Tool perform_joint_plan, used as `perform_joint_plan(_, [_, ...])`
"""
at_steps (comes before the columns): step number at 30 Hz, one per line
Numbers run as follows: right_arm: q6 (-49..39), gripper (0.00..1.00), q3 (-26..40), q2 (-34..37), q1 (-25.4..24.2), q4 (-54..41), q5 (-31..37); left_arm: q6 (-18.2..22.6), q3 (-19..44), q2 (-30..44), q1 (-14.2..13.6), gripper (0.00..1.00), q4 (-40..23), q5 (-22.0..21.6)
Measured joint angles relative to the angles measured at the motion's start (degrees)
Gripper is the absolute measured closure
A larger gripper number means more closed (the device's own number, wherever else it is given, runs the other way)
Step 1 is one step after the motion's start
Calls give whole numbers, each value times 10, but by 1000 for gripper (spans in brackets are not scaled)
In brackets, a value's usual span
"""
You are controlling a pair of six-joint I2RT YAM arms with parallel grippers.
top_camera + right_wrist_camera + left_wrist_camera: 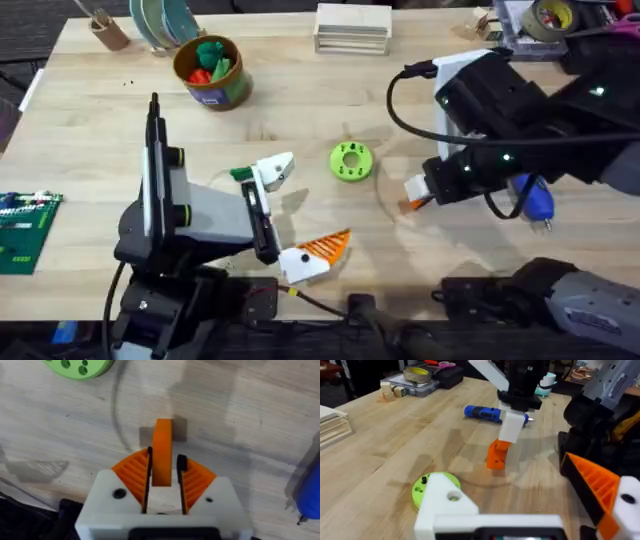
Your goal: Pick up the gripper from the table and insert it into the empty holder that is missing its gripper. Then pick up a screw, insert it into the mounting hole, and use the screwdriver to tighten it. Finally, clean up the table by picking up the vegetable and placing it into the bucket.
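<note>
Light wooden butcher-block planks form the table point(300, 110), on which everything is laid out. At the right of centre, the small orange ribbed plastic gripper point(162, 452) stands between the open ribbed orange pads of the right gripper point(163, 467), its tip resting on the wood. The blue pen-shaped screwdriver point(532, 197) is seen just beyond it (partly under the arm). The left gripper point(300, 215) is held wide open, its white angular holder point(274, 170) beside a bright green ring-shaped disc point(351, 161). The tan-rimmed round bucket point(210, 72) stands far back.
</note>
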Motion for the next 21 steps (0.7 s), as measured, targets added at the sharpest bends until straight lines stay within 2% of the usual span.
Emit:
perform_joint_plan(6, [0, 820, 0, 0, 0, 0, 0, 0, 0, 0, 0, 7, 0, 0])
perform_joint_plan(13, [0, 983, 0, 0, 0, -1, 1, 0, 0, 0, 0, 8, 0, 0])
perform_joint_plan(21, [-4, 984, 32, -21, 0, -36, 0, 0, 0, 0, 0, 7, 0, 0])
